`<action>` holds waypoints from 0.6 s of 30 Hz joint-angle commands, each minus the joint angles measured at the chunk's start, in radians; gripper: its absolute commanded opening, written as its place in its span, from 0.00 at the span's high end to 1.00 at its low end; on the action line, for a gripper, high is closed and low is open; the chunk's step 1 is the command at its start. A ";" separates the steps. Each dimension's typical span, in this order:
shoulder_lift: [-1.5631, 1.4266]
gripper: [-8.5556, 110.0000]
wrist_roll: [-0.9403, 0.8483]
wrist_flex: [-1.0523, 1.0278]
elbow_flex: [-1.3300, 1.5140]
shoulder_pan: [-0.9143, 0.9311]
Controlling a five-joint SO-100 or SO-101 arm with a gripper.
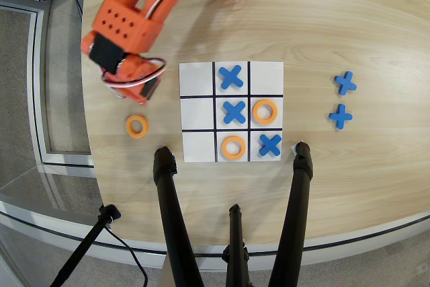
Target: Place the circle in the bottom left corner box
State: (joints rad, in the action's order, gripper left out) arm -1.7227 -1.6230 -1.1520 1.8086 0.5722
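Note:
A loose orange ring (137,126) lies flat on the wooden table, left of the paper grid (197,78). Two more orange rings sit in the grid's middle-right cell (265,111) and bottom-middle cell (233,147). The grid's top-right cell (266,77) is white and bare. My orange gripper (134,91) hangs just above and slightly left of the loose ring as pictured, apart from it. Its fingers are hidden under the wrist body, so I cannot tell whether it is open or shut.
Blue crosses lie in the top-middle (230,76), centre (234,111) and bottom-right (269,144) cells. Two spare blue crosses (345,83) (340,117) lie right of the grid. Black tripod legs (168,199) (299,179) stand at the near table edge.

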 commanded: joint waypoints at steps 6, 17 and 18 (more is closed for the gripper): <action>-0.492 0.93 0.091 -0.149 0.270 -0.328; -0.746 0.93 0.290 -0.146 0.508 -0.857; -0.736 0.93 0.308 -0.133 0.508 -0.890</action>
State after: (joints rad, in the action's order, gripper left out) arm -2.4482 -1.3545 -1.3054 2.3148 -0.2316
